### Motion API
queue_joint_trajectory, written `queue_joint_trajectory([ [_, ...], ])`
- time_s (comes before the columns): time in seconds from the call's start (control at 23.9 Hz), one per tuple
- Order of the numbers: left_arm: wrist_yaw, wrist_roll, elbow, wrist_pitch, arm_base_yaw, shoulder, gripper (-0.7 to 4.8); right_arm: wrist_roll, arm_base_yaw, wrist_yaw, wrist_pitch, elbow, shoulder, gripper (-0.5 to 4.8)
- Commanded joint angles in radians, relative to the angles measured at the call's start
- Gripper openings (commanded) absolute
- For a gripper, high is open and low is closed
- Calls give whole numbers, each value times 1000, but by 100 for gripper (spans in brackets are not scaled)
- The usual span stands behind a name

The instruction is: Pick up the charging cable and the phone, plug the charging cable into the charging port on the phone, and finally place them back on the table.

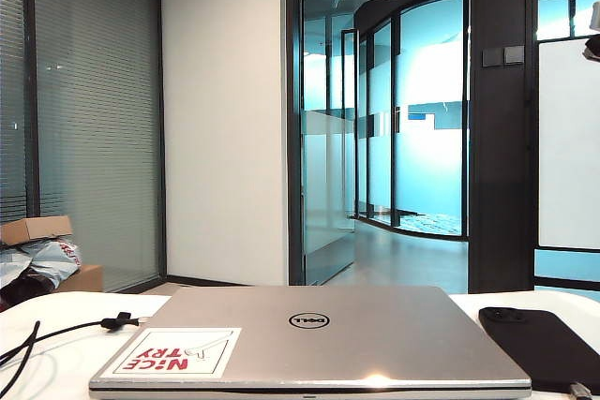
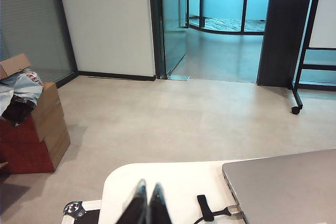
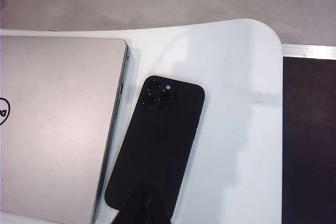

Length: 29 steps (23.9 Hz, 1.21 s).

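Hovering well above the phone, the right end effector has its jaws pressed together and holds nothing; its dark tips cover the phone's near short edge. That phone lies camera bump up on the white table, just beside the silver laptop, at about four o'clock of the lid in the exterior view. Over the table's left corner, the left end effector is likewise closed and empty. Close by, the charging cable rests on the table with its strap knot, running from the laptop's nine o'clock side.
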State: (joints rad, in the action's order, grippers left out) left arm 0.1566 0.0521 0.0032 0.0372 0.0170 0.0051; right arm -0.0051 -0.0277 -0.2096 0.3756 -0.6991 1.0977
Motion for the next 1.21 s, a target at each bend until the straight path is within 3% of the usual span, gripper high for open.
queue_joint_trajectory([
  [0.04,1,0,0,9,1,1,-6,-3,1,-2,-14,-3,-3,-1],
  [0.88,1,0,0,9,-1,1,-6,-3,0,3,-16,-3,-3,-1],
  [1.0,1,0,0,9,-1,1,-6,-3,0,42,-72,13,-17,-1],
  [1.21,1,0,0,9,-1,1,-6,-3,1,200,-148,82,-125,-1],
])
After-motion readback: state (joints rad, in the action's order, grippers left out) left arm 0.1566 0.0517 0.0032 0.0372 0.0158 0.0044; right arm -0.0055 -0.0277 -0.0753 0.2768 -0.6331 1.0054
